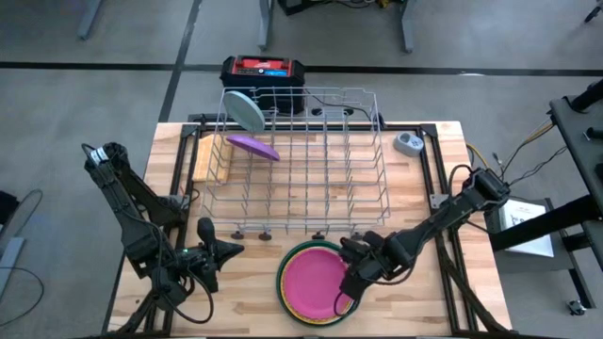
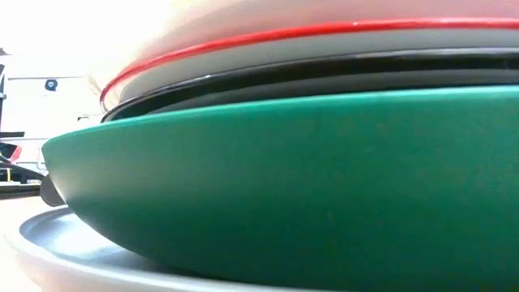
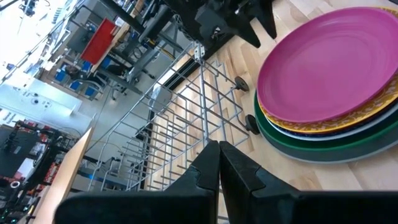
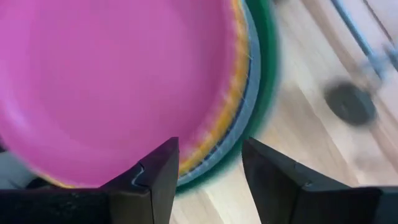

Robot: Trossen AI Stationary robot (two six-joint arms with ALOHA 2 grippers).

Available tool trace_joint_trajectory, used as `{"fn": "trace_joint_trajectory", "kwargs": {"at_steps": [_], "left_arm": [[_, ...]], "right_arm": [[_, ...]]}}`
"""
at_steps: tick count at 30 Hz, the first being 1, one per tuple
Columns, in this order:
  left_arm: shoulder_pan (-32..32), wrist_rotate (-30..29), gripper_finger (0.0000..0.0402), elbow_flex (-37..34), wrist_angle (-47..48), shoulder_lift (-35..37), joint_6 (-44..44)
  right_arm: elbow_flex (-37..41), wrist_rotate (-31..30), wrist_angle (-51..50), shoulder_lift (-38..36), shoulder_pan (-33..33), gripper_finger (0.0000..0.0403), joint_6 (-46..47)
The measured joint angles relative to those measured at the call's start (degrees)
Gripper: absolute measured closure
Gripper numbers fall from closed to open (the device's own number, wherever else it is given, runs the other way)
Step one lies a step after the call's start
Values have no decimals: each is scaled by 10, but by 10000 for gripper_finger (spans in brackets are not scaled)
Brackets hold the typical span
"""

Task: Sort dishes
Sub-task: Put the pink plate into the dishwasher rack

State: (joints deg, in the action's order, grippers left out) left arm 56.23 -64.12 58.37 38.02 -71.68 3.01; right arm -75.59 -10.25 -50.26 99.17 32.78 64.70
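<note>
Right claw (image 4: 205, 180): open, jaws astride pink plate (image 1: 314, 282) rim atop stack.
Left claw (image 3: 219, 168): shut, empty, near rack (image 1: 301, 160).
Risk: grip could've snagged 2 plates, shoved stack off bench (image 1: 236, 292).

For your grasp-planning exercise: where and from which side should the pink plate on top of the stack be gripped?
Grip the pink plate at its rim on the right edge, where the open right gripper hovers. It lies flat atop the stack, so only the thin rim offers purchase. Come in low from the side, one finger under the lip.
</note>
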Motion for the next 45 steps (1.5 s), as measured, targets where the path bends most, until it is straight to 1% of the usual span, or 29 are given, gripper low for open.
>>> {"fn": "trace_joint_trajectory", "kwargs": {"at_steps": [3, 10, 17, 28, 31, 34, 37, 42, 43, 45], "left_arm": [[0, 0, 401, 0, 0, 0, 0], [0, 0, 401, 0, 0, 0, 0], [0, 0, 401, 0, 0, 0, 0], [0, 0, 401, 0, 0, 0, 1], [0, 0, 401, 0, 0, 0, 3], [-1, 0, 401, 0, 0, 0, 3], [-1, 0, 401, 0, 0, 0, 3], [-1, 0, 401, 0, 0, 0, 5], [-1, 0, 401, 0, 0, 0, 5], [-1, 0, 401, 0, 0, 0, 5]], "right_arm": [[0, 3, -9, 2, -1, 228, 49], [0, 3, 5, 3, -2, 213, 92], [1, 3, 54, 21, -3, 206, 78], [2, 7, 59, 60, -6, 227, 44], [2, 2, 59, 58, -6, 242, 38], [2, -1, 56, 55, -7, 268, 38], [2, -2, 56, 55, -8, 308, 38], [2, -5, 60, 55, -9, 387, 38], [1, -6, 64, 54, -9, 393, 38], [1, -4, 61, 52, -9, 393, 38]]}}
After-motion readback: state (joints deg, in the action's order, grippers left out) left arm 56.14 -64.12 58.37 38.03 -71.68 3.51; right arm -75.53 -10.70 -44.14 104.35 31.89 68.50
